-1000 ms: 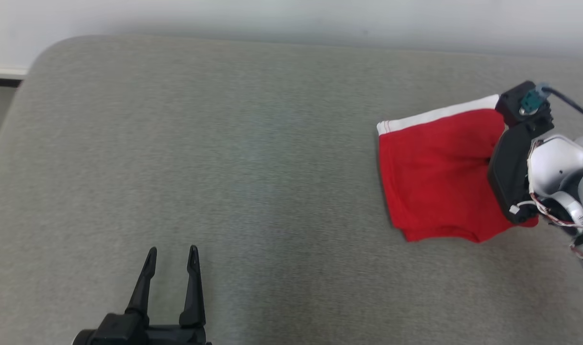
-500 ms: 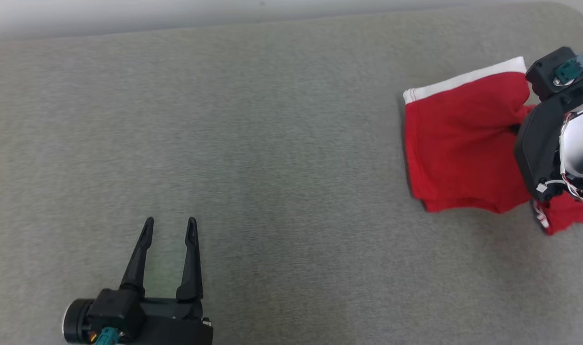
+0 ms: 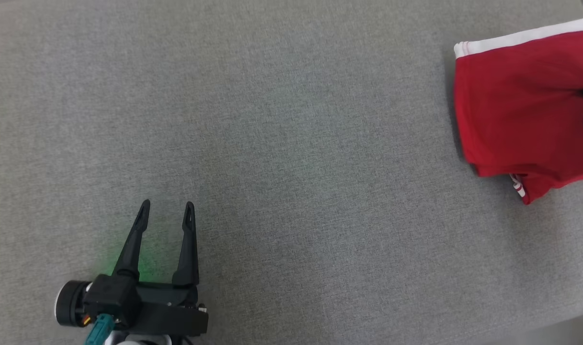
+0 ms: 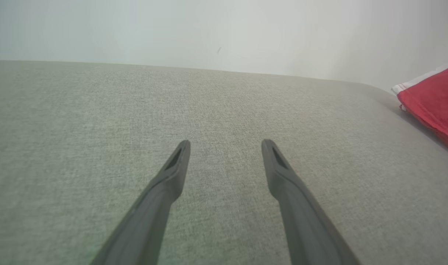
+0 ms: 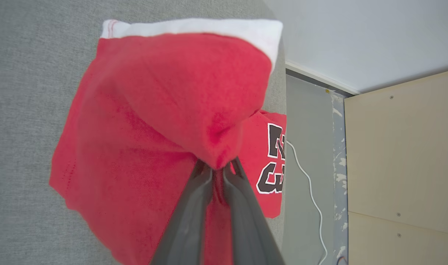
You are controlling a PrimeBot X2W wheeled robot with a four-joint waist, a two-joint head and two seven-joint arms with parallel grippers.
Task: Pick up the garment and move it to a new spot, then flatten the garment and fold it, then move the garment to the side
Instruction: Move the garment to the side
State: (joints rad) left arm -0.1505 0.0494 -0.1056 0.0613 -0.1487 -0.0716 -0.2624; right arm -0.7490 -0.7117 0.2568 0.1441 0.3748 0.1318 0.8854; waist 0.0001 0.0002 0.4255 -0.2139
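The right gripper (image 5: 217, 171) is pinched shut on a bunched fold of the red fabric garment with a white waistband (image 5: 165, 110). The cloth tents up right at its tips and drapes away onto the grey woven cushion surface (image 5: 21, 147). Just beside the grip, a flap shows black-and-white block lettering (image 5: 273, 162). Further out, past the cushion edge, there's a thin white cable (image 5: 312, 191) on the floor and a beige wooden panel (image 5: 400, 154). The left gripper (image 3: 166, 208) is well apart from the garment, spread wide, nothing between its jaws, low over bare cushion.

Grey fabric surface (image 3: 291, 143); pale wall (image 4: 224, 29) behind; beige panel (image 5: 404, 154).
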